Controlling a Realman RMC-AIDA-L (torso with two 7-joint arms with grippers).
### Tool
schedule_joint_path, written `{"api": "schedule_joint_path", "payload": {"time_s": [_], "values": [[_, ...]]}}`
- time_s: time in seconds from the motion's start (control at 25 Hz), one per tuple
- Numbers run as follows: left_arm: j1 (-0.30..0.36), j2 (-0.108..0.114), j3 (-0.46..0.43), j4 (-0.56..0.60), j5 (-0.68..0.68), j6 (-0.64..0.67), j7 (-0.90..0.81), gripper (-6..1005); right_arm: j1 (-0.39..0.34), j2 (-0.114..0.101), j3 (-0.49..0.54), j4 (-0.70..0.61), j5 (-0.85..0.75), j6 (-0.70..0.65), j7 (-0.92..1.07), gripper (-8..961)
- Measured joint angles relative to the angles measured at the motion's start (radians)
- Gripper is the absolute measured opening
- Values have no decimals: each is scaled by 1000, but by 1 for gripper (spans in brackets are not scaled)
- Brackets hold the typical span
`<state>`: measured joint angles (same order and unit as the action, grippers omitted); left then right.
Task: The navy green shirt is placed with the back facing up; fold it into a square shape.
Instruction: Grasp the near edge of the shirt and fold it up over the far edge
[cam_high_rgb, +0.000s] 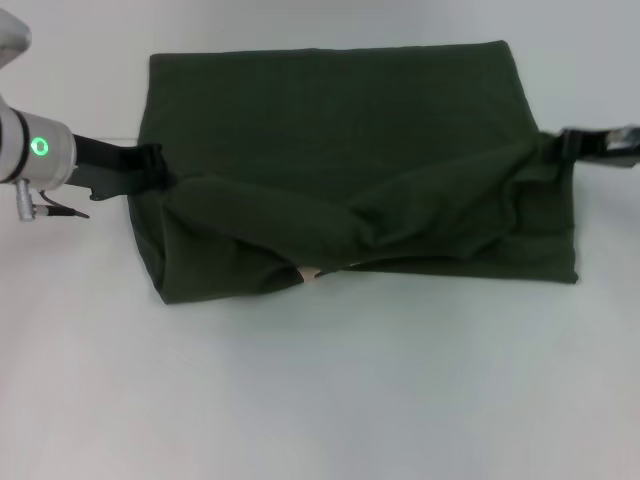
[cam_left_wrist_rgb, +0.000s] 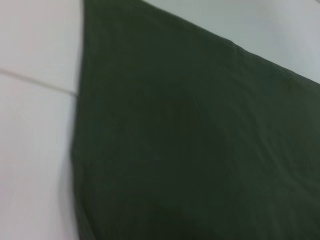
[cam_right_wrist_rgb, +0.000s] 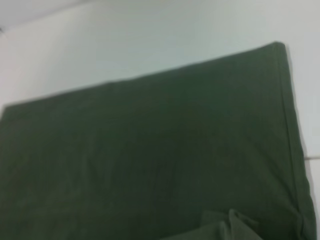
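Spread across the middle of a plain white tabletop (cam_high_rgb: 320, 400): a large dark olive-green cotton T-shirt (cam_high_rgb: 340, 130), matte, its far part lying flat, its near part lifted into a sagging ridge of folds running from side to side. Under that ridge, near the front edge, a small pale patch (cam_high_rgb: 308, 272) peeking out. Nothing else around the cloth, nothing between the camera and it. At the shirt's left edge, the left end effector (cam_high_rgb: 152, 168), black, reaching in slanted down from a silver wrist with a green ring light, clenched on the fabric edge. At the shirt's right edge, the right end effector (cam_high_rgb: 572, 143), also black and coming in slanted down from the side, its tip against bunched cloth and apparently gripping it. Both roughly halfway along the garment's depth, holding the raised fold slack between them. From the left wrist, only smooth green cloth (cam_left_wrist_rgb: 190, 150) against white tabletop, with a faint seam line in the surface. From the right wrist, the flat far portion with a stitched side hem (cam_right_wrist_rgb: 292, 150) and a small crumple of fabric close by; no fingers visible in either wrist view.
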<state>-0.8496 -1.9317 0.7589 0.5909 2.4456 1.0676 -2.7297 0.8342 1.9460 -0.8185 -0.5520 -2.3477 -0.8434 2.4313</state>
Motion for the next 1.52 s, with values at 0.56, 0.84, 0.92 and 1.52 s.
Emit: {"api": "schedule_joint_path", "payload": {"time_s": [0.56,0.84,0.92,1.52], "values": [[38,-35,29,255,51,-73,-118,-1,14,22,-11,-74,8,107,8,35],[-36,-41,68,153,136,-154,-68,-1,58,33,-47,-68,-25,196,-1,35],[-42,-57,91,147,145,-190,-55,0,72,39,-68,-55,-48,243,-1,35],[-32,-115,110,199,174,-302,-80,-1,122,83,-149,-23,-94,374,-3,35]]}}
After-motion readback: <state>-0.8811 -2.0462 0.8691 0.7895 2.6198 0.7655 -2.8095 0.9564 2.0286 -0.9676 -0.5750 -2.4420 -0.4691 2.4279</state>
